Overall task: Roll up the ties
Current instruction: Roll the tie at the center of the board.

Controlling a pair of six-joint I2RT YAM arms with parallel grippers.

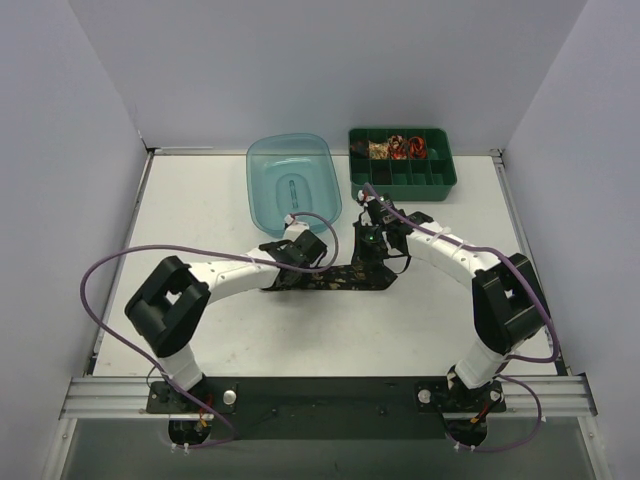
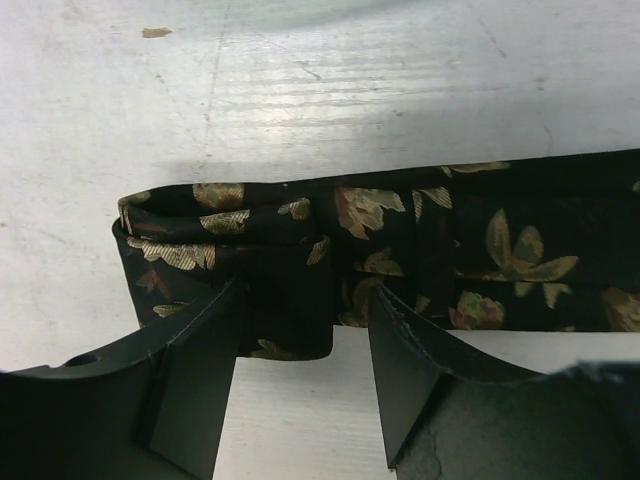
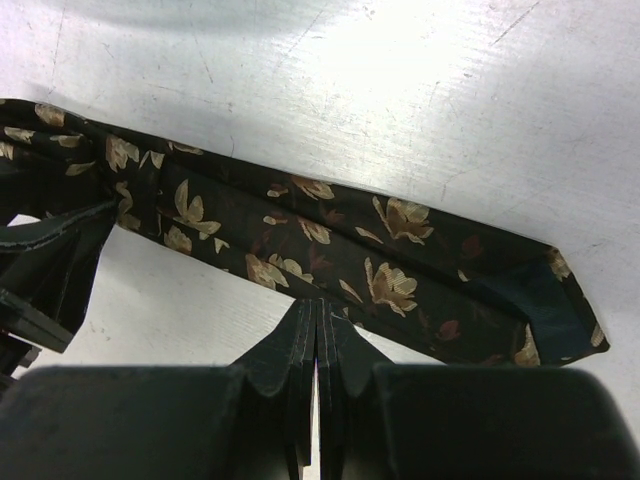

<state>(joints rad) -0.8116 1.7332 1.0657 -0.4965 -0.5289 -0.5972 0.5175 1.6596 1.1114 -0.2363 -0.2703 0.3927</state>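
Tie (image 2: 400, 250), flat on the worktop (image 1: 200, 200), one end doubled into a first fold directly ahead of the left gripper (image 2: 305, 320), whose jaws stand apart astride the fold, holding nothing. The right gripper (image 3: 318, 320), jaws closed, rests its tips at the tie's edge near the pointed end. Judged step: starting the roll; the next move likely calls for pinching the fold and turning it along the strip, kept taut.

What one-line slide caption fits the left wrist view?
Open left hand straddles the folded end of a black floral tie on the table.
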